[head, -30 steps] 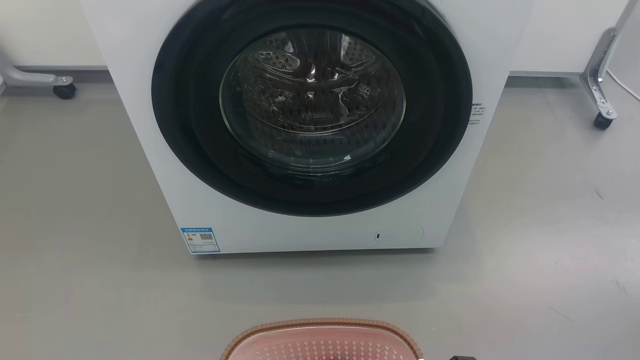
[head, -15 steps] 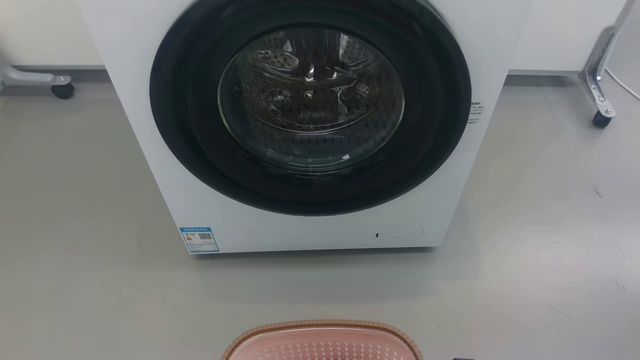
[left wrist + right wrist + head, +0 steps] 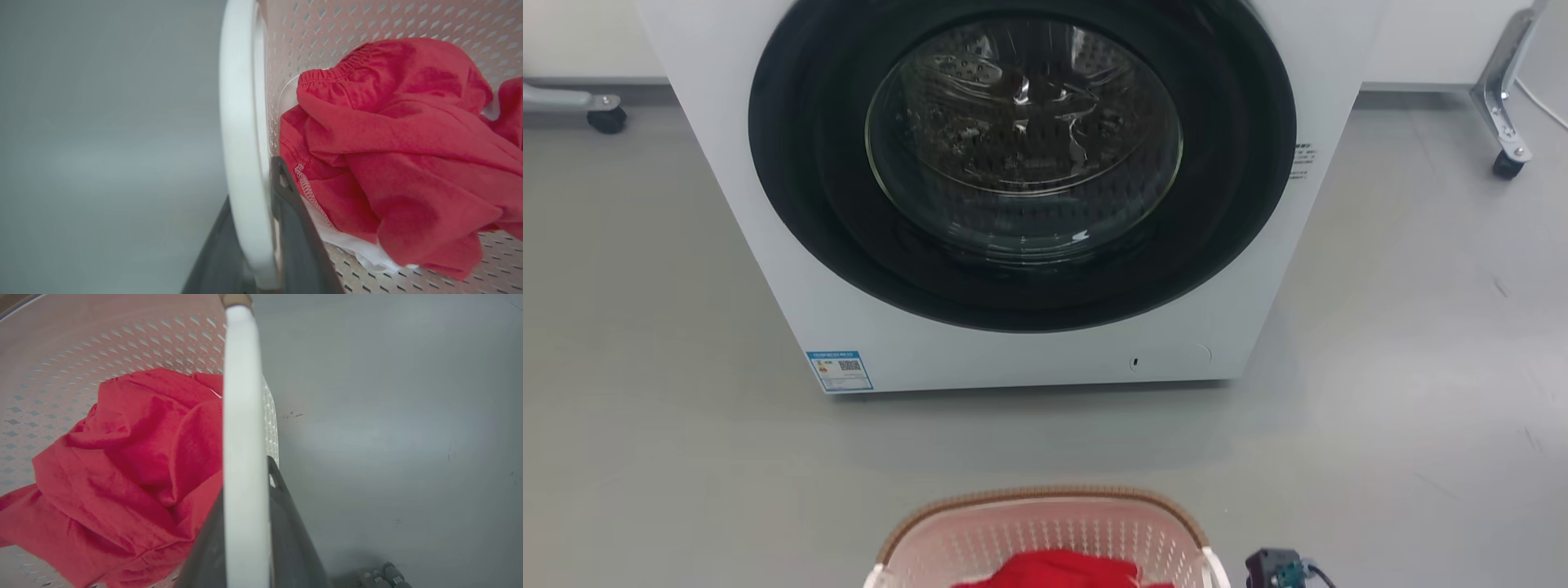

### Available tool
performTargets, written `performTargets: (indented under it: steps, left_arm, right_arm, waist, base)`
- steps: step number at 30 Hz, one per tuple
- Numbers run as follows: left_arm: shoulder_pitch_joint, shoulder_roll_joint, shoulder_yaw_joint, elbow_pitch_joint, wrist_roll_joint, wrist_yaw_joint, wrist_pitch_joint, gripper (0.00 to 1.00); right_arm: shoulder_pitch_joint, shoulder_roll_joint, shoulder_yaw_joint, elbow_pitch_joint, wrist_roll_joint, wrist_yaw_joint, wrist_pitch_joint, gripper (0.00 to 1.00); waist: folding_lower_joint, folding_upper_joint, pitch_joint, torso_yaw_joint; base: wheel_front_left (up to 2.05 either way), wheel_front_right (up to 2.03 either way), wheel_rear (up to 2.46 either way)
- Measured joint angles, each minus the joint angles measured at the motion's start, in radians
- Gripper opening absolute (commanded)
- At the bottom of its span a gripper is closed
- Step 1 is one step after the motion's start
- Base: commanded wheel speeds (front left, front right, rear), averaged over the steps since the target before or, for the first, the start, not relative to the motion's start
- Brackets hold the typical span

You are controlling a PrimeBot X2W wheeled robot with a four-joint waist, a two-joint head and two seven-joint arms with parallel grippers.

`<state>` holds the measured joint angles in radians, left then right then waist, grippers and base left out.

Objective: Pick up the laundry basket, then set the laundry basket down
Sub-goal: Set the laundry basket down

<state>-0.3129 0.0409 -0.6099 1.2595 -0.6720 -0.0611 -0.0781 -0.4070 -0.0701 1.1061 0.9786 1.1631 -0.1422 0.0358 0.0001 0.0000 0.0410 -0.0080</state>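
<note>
The laundry basket [image 3: 1013, 535], pale pink and perforated with a brown woven rim, sits at the bottom middle of the head view, in front of the washer. A red garment [image 3: 1058, 569] lies inside it. In the left wrist view my left gripper [image 3: 253, 188] is shut on one white side handle [image 3: 239, 122], with a dark finger on each side of it. In the right wrist view my right gripper [image 3: 245, 486] is likewise shut on the other white handle [image 3: 243, 396]. The red garment [image 3: 400, 155] fills much of the basket's inside [image 3: 122, 457].
A white front-loading washer [image 3: 1013, 351] with a round dark door [image 3: 1023, 147] stands close ahead on the grey floor [image 3: 1421, 367]. Wheeled metal frame legs stand at the far left [image 3: 605, 118] and far right [image 3: 1507, 159]. A dark part of my right arm [image 3: 1274, 567] shows beside the basket.
The whole head picture has shifted up, so the camera moved. More of the basket shows now, with the red garment and part of my right arm; its rim sits slightly higher against the floor.
</note>
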Motion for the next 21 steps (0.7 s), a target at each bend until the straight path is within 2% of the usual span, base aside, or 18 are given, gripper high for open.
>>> performTargets:
  steps: [8,21]
  left_arm:
    - [-0.095,0.009,0.014,-0.022,-0.001,0.010,-0.013,0.00]
    - [-0.261,0.015,0.025,-0.067,-0.001,0.036,-0.023,0.00]
  right_arm:
    - [-0.125,0.000,-0.009,0.006,0.000,0.000,-0.020,0.00]
    - [-0.313,0.000,-0.028,0.049,-0.011,0.000,-0.056,0.00]
  waist:
    - [0.0000,0.0000,0.061,-0.003]
    - [0.0002,0.0001,0.228,-0.003]
  base:
    - [0.00,0.00,0.00]
    - [0.00,0.00,0.00]
